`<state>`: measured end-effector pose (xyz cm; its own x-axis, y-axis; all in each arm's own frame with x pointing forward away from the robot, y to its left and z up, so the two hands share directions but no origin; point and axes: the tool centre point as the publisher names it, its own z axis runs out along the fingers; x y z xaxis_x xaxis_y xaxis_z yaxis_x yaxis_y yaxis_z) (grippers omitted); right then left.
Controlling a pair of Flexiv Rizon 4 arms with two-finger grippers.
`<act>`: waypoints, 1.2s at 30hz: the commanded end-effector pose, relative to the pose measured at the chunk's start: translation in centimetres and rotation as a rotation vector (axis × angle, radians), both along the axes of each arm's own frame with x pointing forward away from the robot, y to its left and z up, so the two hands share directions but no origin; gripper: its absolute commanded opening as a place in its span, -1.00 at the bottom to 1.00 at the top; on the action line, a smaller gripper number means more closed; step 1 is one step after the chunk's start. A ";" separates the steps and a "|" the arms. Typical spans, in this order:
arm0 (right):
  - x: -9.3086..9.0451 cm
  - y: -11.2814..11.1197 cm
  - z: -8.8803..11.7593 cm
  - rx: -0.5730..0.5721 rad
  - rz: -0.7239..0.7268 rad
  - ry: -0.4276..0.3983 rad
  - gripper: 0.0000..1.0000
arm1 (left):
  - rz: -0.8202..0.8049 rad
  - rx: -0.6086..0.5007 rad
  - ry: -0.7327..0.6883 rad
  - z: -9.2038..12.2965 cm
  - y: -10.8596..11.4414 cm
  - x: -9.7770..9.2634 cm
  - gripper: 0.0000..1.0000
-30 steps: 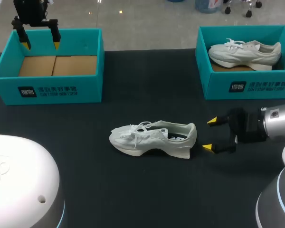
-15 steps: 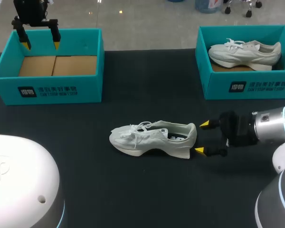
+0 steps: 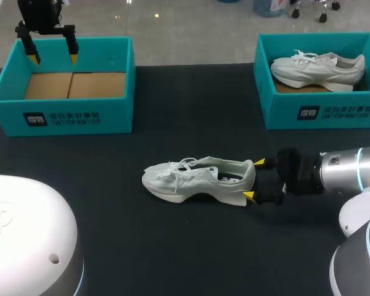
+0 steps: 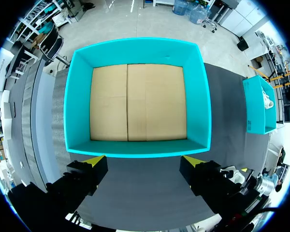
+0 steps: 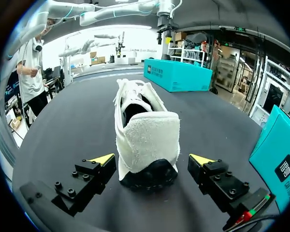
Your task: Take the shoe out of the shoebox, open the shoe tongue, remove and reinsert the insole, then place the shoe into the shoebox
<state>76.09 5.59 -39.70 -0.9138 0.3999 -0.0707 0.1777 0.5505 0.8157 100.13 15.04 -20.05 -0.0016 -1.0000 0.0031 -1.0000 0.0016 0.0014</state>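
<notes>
The white shoe (image 3: 197,179) rests on its sole on the matte black surface (image 3: 172,246), outside any box. It is laced, with a fuzzy heel patch and a thick wedge-shaped sole. At the shoe's heel the right claw (image 3: 254,180) stands spread, one yellow tip on either side, neither touching. Well beyond the shoe's toe sits a rectangular teal cardboard shoebox (image 3: 61,117) with a bare brown floor. The left claw (image 3: 53,60) hangs over it, fingers apart, holding nothing.

Your shoe (image 3: 197,179) lies mid table (image 3: 191,246), right gripper (image 3: 254,180) straddling its heel; left gripper (image 3: 53,60) over the far-left shoebox (image 3: 61,117); second shoe (image 3: 317,68) inside the far-right box (image 3: 320,111).
</notes>
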 end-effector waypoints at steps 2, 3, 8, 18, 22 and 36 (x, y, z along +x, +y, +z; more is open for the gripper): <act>0.5 1.3 -0.6 -0.013 0.002 0.008 1.00 | 0.001 0.001 0.000 0.0 0.0 0.0 1.00; 0.5 1.4 -0.6 -0.012 0.003 0.009 1.00 | 0.001 0.001 0.000 0.0 0.0 0.0 1.00; 0.7 2.2 -0.8 -0.006 0.009 0.012 1.00 | 0.001 0.001 0.000 0.0 0.0 0.0 1.00; 0.3 3.8 -1.3 0.011 0.033 0.025 1.00 | 0.001 0.001 0.000 0.0 0.0 0.0 1.00; 0.2 4.2 -2.0 0.014 0.042 0.032 1.00 | 0.001 0.001 0.000 0.0 0.0 0.0 1.00; 0.5 4.3 -3.0 0.021 0.037 0.051 -1.00 | 0.001 0.001 0.000 0.0 0.0 0.0 1.00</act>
<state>76.44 9.63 -42.61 -0.9291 0.3695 -0.0173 0.1966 0.5327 0.8232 100.13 15.04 -20.05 -0.0016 -1.0000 0.0031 -1.0000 0.0016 0.0014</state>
